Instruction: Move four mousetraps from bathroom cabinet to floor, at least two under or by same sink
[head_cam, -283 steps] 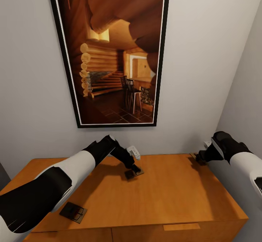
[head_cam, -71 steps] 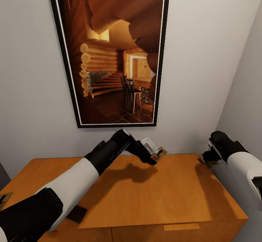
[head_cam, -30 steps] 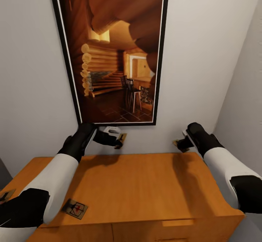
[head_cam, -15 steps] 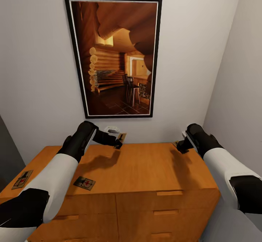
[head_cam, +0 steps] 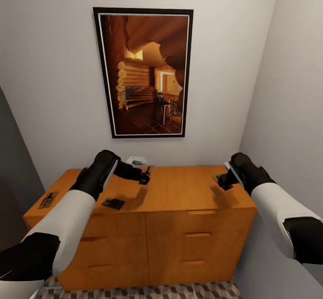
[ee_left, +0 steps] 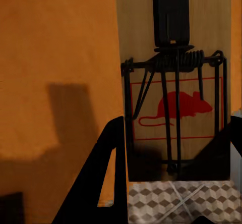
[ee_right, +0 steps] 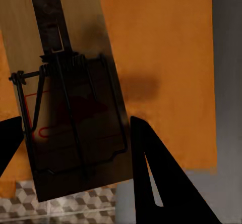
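Left gripper (head_cam: 144, 176): pinching one mousetrap (ee_left: 174, 77) by its edges, held clear above the cabinet (head_cam: 179, 189), ready for carrying.
Right gripper (head_cam: 223, 181): clamped on a second mousetrap (ee_right: 70, 98), likewise lifted.
Two further mousetraps lie flat on the cabinet top, awaiting a later trip: one (head_cam: 113, 203) at 8 o'clock from the left gripper, another (head_cam: 48, 199) near the far left edge.
Bathroom floor (head_cam: 148, 292): cube-patterned tiles at 6 o'clock, below the drawers.

Your two arms: each has a glossy white shell along the forearm, with black sections at the elbow end and at the rounded wrist. Your left gripper (head_cam: 144, 176) and right gripper (head_cam: 221, 182) are black; in the wrist views their fingers (ee_left: 108, 173) appear as flat, black, tapered blades.
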Tool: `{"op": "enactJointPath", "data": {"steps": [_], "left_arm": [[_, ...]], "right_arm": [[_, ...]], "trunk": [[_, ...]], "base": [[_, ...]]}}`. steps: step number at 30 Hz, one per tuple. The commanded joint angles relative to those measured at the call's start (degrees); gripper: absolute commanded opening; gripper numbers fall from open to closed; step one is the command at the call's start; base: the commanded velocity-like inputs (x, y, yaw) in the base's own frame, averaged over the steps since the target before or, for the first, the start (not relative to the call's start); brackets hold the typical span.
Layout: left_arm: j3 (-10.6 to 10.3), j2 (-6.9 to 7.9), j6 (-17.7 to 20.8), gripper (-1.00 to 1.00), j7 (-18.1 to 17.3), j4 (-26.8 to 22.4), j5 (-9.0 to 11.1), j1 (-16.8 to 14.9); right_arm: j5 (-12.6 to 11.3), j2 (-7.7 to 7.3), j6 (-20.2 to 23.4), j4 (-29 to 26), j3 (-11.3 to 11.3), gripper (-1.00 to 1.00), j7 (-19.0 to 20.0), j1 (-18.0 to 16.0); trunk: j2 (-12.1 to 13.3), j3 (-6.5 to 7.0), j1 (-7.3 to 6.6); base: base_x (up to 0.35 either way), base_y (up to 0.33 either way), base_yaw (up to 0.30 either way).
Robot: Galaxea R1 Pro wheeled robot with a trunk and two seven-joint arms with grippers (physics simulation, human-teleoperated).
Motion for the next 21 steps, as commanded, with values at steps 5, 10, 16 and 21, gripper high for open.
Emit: {"op": "enactJointPath", "data": {"steps": [5,10,16,21], "left_arm": [[0.0,1.07,0.1,-1.0,-0.4,0.0,-0.6,0.0],[0.0,1.83,0.1,-1.0,-0.4,0.0,-0.5,0.0],[0.0,1.96,0.1,-1.0,-0.4,0.0,-0.5,0.0],[0.0,1.93,0.1,-1.0,-0.4,0.0,-0.5,0.0]], "right_arm": [[0.5,0.0,0.2,-0.1,0.4,-1.0,1.3,-0.1],[0.4,-0.06,0.2,-0.1,0.3,-1.0,1.6,-0.1],[-1.2,-0.29,0.2,0.0,0.3,-1.0,2.1,0.0],[-2.0,-0.54,0.2,0.4,0.3,-1.0,2.3,-0.1]], "trunk": [[-0.1,-0.08,-0.03],[-0.1,-0.08,-0.03],[-0.1,-0.08,-0.03],[-0.1,-0.08,-0.03]], "base": [[-0.344,0.0,0.0],[-0.344,0.0,0.0],[-0.261,0.0,0.0],[-0.059,0.0,0.0]]}}
